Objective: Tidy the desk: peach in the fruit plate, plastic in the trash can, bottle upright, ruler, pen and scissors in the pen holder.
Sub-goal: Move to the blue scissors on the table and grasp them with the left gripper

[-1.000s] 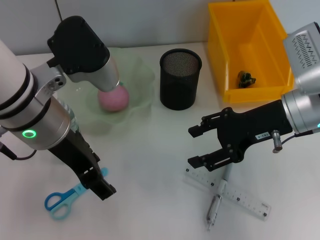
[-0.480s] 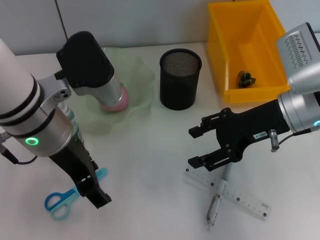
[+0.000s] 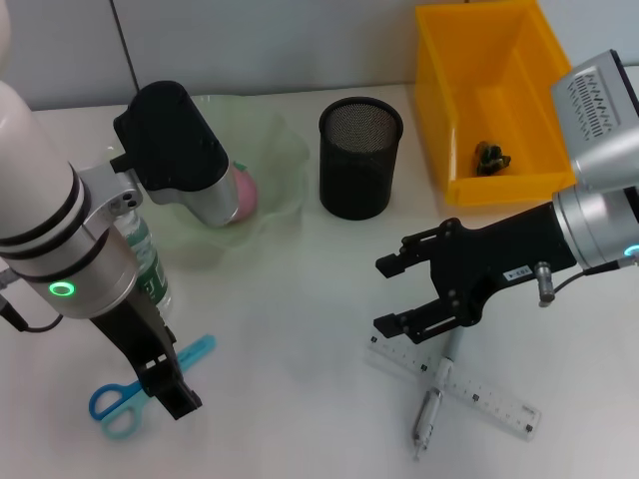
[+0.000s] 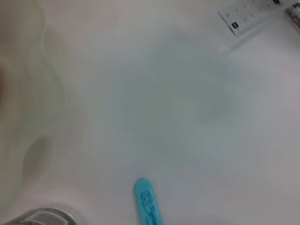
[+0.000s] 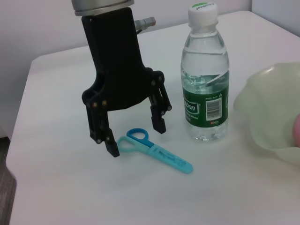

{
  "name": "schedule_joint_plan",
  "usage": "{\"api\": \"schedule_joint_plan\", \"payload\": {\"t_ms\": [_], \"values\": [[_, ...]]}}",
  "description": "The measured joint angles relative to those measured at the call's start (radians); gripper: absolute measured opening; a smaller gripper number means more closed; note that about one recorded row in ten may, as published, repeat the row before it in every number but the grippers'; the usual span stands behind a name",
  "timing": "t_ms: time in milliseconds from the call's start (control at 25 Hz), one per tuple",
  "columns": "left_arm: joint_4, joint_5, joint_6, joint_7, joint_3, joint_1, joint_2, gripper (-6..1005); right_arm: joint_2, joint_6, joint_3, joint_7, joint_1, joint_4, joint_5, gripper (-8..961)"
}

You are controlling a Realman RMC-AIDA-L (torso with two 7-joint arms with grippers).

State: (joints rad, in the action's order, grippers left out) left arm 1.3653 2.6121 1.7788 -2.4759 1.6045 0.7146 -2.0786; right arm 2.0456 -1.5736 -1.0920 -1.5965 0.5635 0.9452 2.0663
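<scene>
1. Head view: the left gripper hangs at the near left of the table, fingers pointing down over the blue scissors. The scissors lie flat, their loops to the left of the gripper and their blade tip showing to its right. From here the gap between its fingers cannot be told. Just behind the arm stands the water bottle, upright and mostly hidden. Farther back sits the pale green fruit plate with the pink peach in it. The black mesh pen holder stands at mid-table, and the yellow bin at the far right holds a small dark scrap. The right gripper hovers at the right with its jaws spread wide and nothing between them, just beyond the ruler and the pen that lies across it.

2. Left wrist view: only the blade tip of the scissors shows on the white table, with one end of the ruler well apart from it.

3. Right wrist view: the left gripper stands upright with its fingers spread wide, straddling the loop end of the scissors and gripping nothing. The bottle stands just beside it, white cap on, next to the rim of the plate.
</scene>
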Motion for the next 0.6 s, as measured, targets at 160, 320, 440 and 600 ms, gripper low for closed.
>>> {"api": "schedule_joint_plan", "payload": {"t_ms": [160, 320, 440, 600], "values": [[-0.001, 0.002, -0.006, -0.008, 0.003, -0.004, 0.0, 813, 0.004, -0.001, 0.0, 0.0, -0.002, 0.007, 0.0, 756], [-0.017, 0.013, -0.017, -0.025, -0.005, -0.006, 0.0, 813, 0.006, -0.01, -0.003, -0.025, 0.0, 0.037, 0.0, 756], [-0.029, 0.022, -0.024, -0.033, -0.005, -0.005, 0.0, 813, 0.008, -0.016, -0.005, -0.034, 0.001, 0.046, 0.0, 756], [-0.042, 0.036, -0.031, -0.044, -0.005, -0.005, 0.0, 814, 0.013, -0.034, -0.001, -0.044, 0.002, 0.061, 0.0, 756]]}}
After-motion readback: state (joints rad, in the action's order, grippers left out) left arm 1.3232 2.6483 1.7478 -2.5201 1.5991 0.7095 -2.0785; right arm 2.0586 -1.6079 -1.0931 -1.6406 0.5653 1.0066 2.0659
